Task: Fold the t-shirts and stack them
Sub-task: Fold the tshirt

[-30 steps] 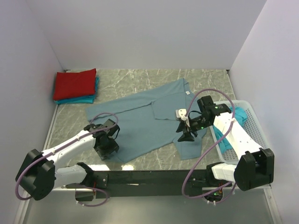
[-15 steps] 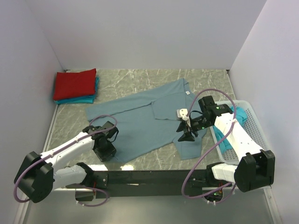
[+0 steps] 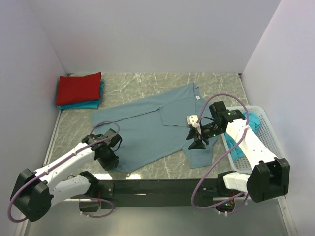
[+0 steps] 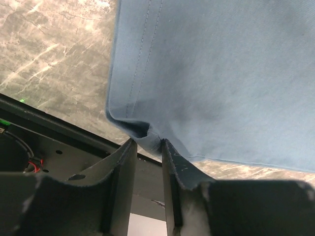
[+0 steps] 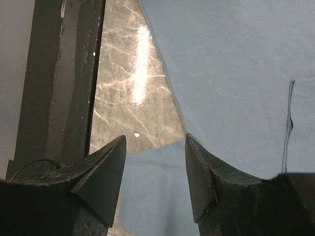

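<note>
A slate-blue t-shirt (image 3: 157, 128) lies spread on the marble table, its white neck label (image 3: 198, 98) at the back right. My left gripper (image 3: 107, 160) is at the shirt's near left hem. In the left wrist view it (image 4: 147, 142) is closing on the hem corner of the shirt (image 4: 216, 73), which bunches between the fingers. My right gripper (image 3: 197, 143) hangs open over the shirt's near right sleeve, and in the right wrist view it (image 5: 155, 147) holds nothing above the blue cloth (image 5: 231, 73). A folded red t-shirt (image 3: 78, 87) lies on folded turquoise ones (image 3: 86, 104) at the back left.
A white perforated basket (image 3: 269, 135) stands at the right edge with a turquoise t-shirt (image 3: 252, 119) in it. The black base rail (image 3: 157, 187) runs along the near edge, close under the left gripper. White walls close in the left, back and right.
My left gripper has shifted a little to the near left while closing on the hem corner. The right gripper has barely moved and stays open.
</note>
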### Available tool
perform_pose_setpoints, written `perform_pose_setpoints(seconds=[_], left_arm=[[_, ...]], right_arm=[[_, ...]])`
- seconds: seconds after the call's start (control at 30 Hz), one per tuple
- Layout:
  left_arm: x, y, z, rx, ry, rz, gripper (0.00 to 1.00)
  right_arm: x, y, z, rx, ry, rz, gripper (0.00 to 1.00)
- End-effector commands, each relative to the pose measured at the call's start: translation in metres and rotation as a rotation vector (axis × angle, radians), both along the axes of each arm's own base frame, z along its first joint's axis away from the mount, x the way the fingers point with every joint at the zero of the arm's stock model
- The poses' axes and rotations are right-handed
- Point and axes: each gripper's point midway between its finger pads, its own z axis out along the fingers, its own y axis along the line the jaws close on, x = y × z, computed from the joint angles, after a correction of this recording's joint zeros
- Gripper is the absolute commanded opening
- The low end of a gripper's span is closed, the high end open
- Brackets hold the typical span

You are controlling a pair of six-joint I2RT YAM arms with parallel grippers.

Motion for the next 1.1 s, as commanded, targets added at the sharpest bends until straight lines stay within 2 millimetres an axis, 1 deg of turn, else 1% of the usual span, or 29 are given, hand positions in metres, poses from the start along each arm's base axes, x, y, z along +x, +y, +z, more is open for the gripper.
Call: perform_pose_setpoints(seconds=[0.0,0.1,0.13,0.2,0.23,0.37,0.47,0.57,0.6,0.7,0.73,0.8,0.83,0.87,0.9,0.93,0.97,1.0,1.07], left_arm=[[0.005,-0.001,0.006,0.01,-0.013,-0.014,0.32],[0.007,-0.001,0.003,0.019,-0.013,-0.018,0.26],[0.008,0.0,0.003,0.024,-0.016,-0.017,0.21],[0.011,-0.001,0.005,0.03,-0.021,-0.024,0.16],[0.011,0.0,0.005,0.035,-0.022,-0.027,0.11],[0.017,-0.003,0.013,0.021,-0.052,-0.045,0.03],[0.021,-0.006,0.021,-0.001,-0.083,-0.058,0.0],[0.023,-0.007,0.028,-0.015,-0.104,-0.061,0.0],[0.023,-0.009,0.031,-0.026,-0.115,-0.063,0.0],[0.019,-0.012,0.031,-0.063,-0.117,-0.065,0.0],[0.018,-0.013,0.031,-0.074,-0.117,-0.066,0.0],[0.017,-0.016,0.031,-0.096,-0.123,-0.068,0.0],[0.016,-0.016,0.03,-0.096,-0.123,-0.071,0.0],[0.017,-0.016,0.031,-0.098,-0.13,-0.073,0.0],[0.019,-0.016,0.032,-0.1,-0.143,-0.074,0.0],[0.02,-0.017,0.032,-0.102,-0.147,-0.077,0.0],[0.021,-0.018,0.033,-0.106,-0.151,-0.08,0.0],[0.023,-0.02,0.033,-0.113,-0.157,-0.085,0.0],[0.024,-0.022,0.033,-0.12,-0.159,-0.094,0.0]], right_arm=[[-0.003,0.0,0.009,0.033,-0.02,0.003,0.58],[-0.004,0.0,0.009,0.034,-0.019,0.005,0.58],[-0.004,0.0,0.01,0.036,-0.02,0.004,0.58],[-0.004,0.0,0.01,0.037,-0.021,0.004,0.58],[-0.004,0.0,0.01,0.039,-0.02,0.004,0.58],[-0.005,-0.001,0.01,0.036,-0.018,0.007,0.58],[-0.005,-0.002,0.007,0.029,-0.02,0.012,0.58],[-0.006,-0.011,0.0,-0.034,-0.05,0.027,0.58],[-0.006,-0.021,-0.007,-0.105,-0.065,0.026,0.58],[-0.013,-0.045,-0.024,-0.248,-0.116,0.069,0.59],[-0.016,-0.064,-0.036,-0.353,-0.136,0.082,0.6],[-0.021,-0.088,-0.052,-0.479,-0.203,0.168,0.62],[-0.026,-0.108,-0.064,-0.584,-0.219,0.189,0.63],[-0.028,-0.115,-0.069,-0.62,-0.233,0.214,0.63],[-0.036,-0.122,-0.079,-0.649,-0.214,0.237,0.63],[-0.039,-0.129,-0.082,-0.685,-0.213,0.255,0.63],[-0.042,-0.131,-0.086,-0.691,-0.21,0.277,0.62],[-0.048,-0.135,-0.095,-0.707,-0.193,0.299,0.6],[-0.047,-0.143,-0.103,-0.751,-0.201,0.321,0.55]])
